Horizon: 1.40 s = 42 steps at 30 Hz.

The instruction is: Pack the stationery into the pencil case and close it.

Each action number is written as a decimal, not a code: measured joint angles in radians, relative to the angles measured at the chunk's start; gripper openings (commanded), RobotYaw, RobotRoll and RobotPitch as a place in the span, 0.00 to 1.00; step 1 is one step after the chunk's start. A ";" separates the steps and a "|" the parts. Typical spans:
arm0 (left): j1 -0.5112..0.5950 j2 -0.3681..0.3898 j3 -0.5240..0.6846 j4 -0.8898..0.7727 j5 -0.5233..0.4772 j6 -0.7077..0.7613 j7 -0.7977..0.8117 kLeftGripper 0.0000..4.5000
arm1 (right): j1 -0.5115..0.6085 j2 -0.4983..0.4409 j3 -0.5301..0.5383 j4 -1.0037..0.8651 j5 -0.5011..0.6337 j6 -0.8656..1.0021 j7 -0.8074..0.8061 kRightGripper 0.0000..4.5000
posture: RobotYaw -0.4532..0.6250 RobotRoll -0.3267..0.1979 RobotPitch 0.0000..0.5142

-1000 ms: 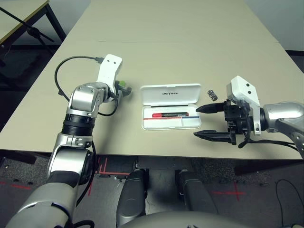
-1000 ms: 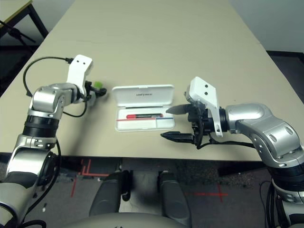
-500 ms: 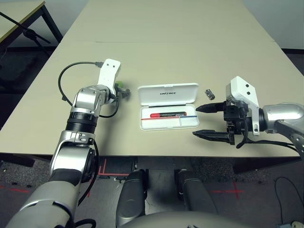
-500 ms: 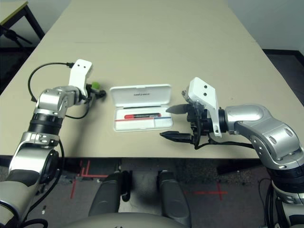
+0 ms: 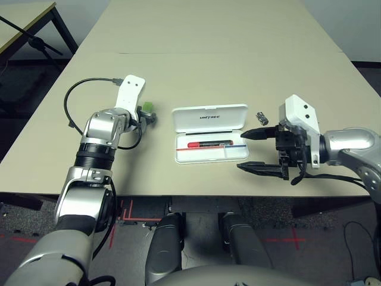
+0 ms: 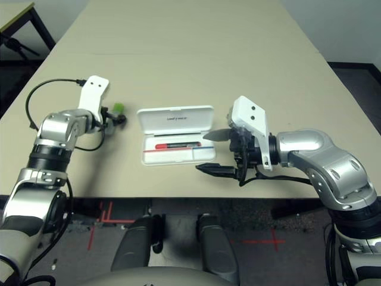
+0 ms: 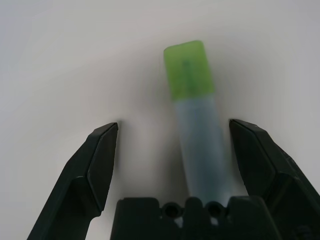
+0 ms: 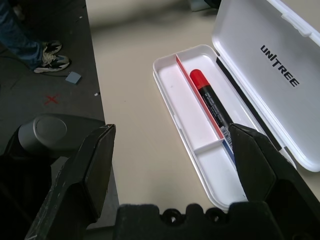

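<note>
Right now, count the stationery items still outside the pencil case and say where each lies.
2. The white stick with green end lies on the table left of the pencil case, between the left gripper's open jaws. The small silver-black cylinder lies right of the case.

- Even, soft overhead light is falling on the matte beige tabletop point(image 5: 238, 53), with no glare showing.
- The glossy white hard-plastic pencil case point(image 5: 211, 133) is casting only a faint shadow.
- The flat white stick with green end point(image 7: 196, 117) is appearing blurred, out of focus, in the left wrist view.
</note>
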 measured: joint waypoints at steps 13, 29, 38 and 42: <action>0.018 -0.042 0.002 -0.044 -0.006 0.037 -0.023 0.33 | -0.003 0.013 0.002 0.003 -0.010 -0.013 -0.014 1.00 | 0.47 0.62 0.28; 0.142 0.092 -0.061 -0.164 -0.005 -0.074 -0.178 0.24 | -0.018 0.027 0.022 0.005 -0.020 -0.026 -0.020 1.00 | 0.49 0.62 0.27; 0.360 0.368 -0.061 -0.402 -0.033 -0.142 -0.413 0.24 | -0.036 0.042 0.048 0.040 -0.039 -0.050 -0.005 1.00 | 0.52 0.62 0.27; 0.426 0.443 -0.037 -0.428 -0.040 -0.229 -0.491 0.24 | -0.052 0.045 0.058 0.045 -0.040 -0.064 0.008 1.00 | 0.52 0.62 0.27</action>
